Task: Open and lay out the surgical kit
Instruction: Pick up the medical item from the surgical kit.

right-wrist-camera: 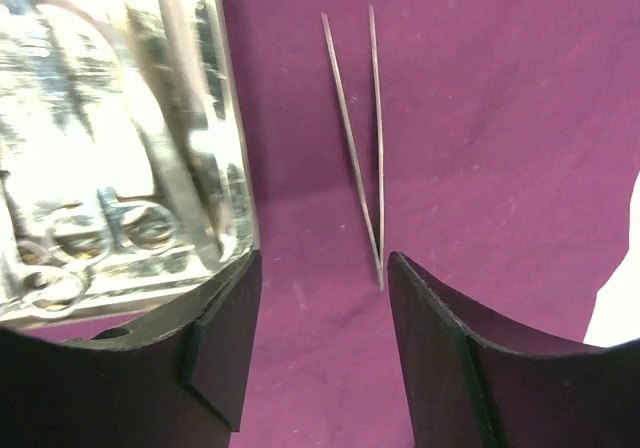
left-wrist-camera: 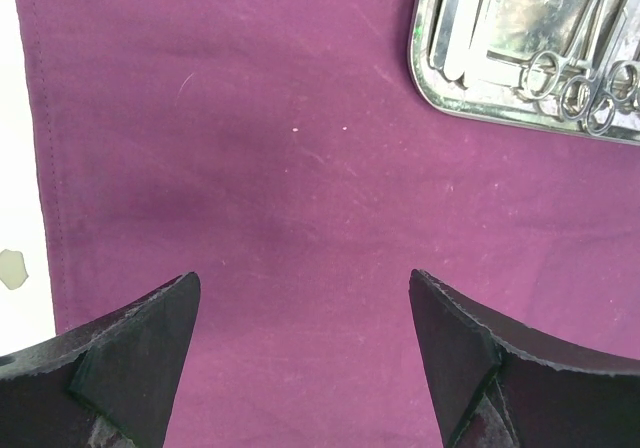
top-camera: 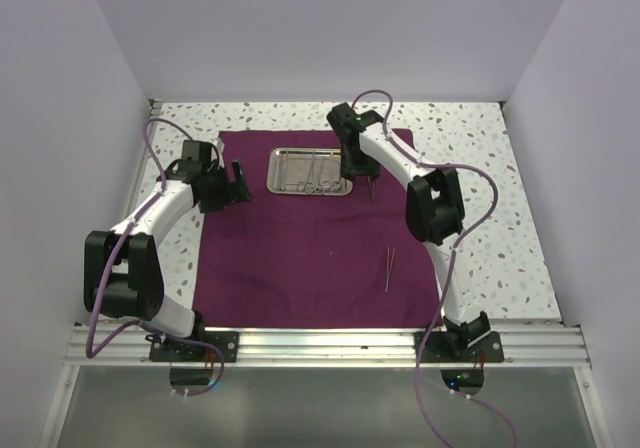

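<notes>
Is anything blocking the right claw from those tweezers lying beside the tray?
Nothing visible does. The tweezers lie on the purple cloth directly in front of the open right gripper; the steel tray sits off to the side.

1. Counter (top-camera: 500, 198): white, speckled with grey-brown flecks, walled on three sides; it shows in margins at left, right and back.
2. Cloth (top-camera: 300, 258): dark purple, rectangular, spread flat over the middle of the Counter, near edge reaching the metal rail (top-camera: 330, 343); left edge hemmed.

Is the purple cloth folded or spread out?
Spread out: the cloth lies flat as one wide sheet, no folds showing, with the steel tray sitting on it.
</notes>
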